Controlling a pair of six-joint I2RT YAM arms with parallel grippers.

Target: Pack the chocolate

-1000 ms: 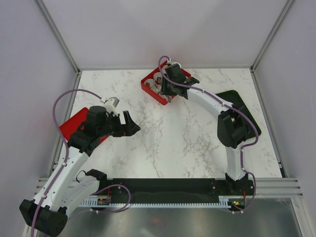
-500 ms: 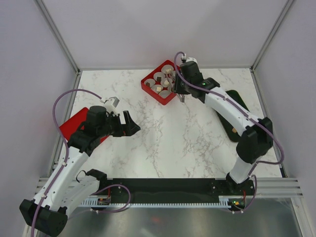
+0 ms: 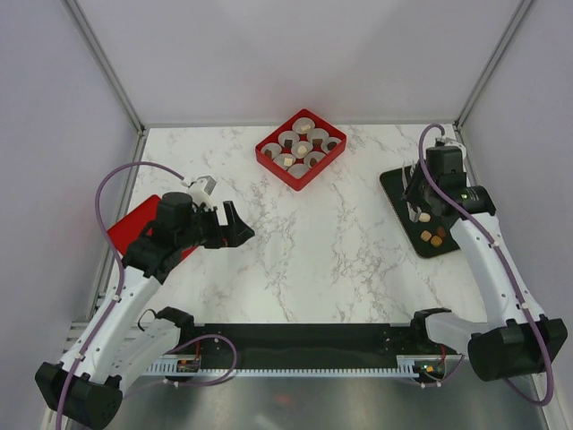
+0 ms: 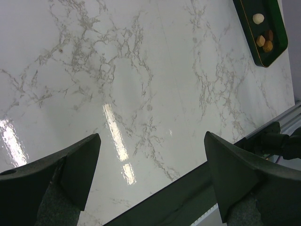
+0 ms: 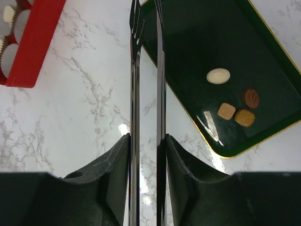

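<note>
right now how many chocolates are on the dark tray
4 on the tray: a pale oval, a tan square, a dark leaf, a ridged tan one. The tweezers may hide more.

wide-open jaws over marble table [image 4: 141, 70]

Tan chocolate [image 5: 226, 111], green tray [image 5: 211, 37], red box [image 5: 35, 42]

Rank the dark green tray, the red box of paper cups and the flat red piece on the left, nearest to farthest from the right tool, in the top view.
1. Dark green tray, right side, directly under the right tool, which grips the tweezers.
2. Red box of paper cups, far middle.
3. Flat red piece, left edge.
</note>
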